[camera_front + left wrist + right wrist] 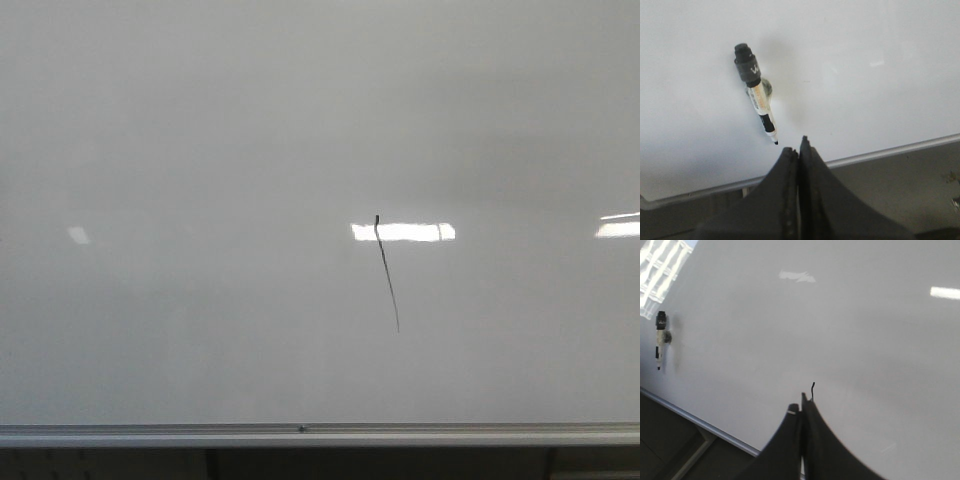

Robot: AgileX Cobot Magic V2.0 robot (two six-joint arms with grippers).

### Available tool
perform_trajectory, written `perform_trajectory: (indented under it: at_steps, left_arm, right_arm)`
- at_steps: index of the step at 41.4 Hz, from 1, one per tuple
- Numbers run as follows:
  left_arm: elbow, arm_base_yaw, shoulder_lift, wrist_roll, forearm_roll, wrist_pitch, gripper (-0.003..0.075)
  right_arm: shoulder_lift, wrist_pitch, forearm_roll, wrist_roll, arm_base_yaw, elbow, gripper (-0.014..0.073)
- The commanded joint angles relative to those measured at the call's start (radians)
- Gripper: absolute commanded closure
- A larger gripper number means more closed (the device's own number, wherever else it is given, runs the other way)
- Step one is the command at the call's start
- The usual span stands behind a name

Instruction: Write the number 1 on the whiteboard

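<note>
A glossy white-grey whiteboard (200, 150) fills almost everything we see, with a silver rail (300, 433) along its lower edge and bright ceiling-light reflections across its face. On it stands the number 1 (386, 272): a thin black stroke, slightly slanted, thicker at its top, right of the board's centre in the front view and well above the rail.

In the left wrist view a marker (756, 94) clings to the board, tip bare and pointing downward, just above our left hand (799, 147), whose fingers are pressed together on nothing. Our right hand (803, 405) is likewise closed and empty, its tips near the top end of the stroke, which peeks out just beyond them.

We judge the writing step done, since the stroke reads as complete and the marker is parked on the board. What remains, as we see it, is to draw both arms clear without brushing the wet ink or knocking the marker loose.
</note>
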Motion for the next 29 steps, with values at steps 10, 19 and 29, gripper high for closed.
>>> perform_trajectory:
  at_steps: [10,19,29]
  left_arm:
    - [0.249,-0.017,-0.392,-0.01,-0.066,-0.341,0.0741]
    - [0.37,-0.017,-0.607,-0.01,-0.071,-0.354,0.0741]
    - [0.453,-0.017,-0.783,-0.01,-0.107,-0.354,0.0741]
  right_arm:
    - [-0.008,-0.112,0.042,0.004,-0.005,0.035,0.0653]
    - [-0.066,-0.143,0.042,0.003,-0.005,0.054,0.0653]
    - [-0.175,-0.158,0.04,0.002,-0.005,0.083,0.0653]
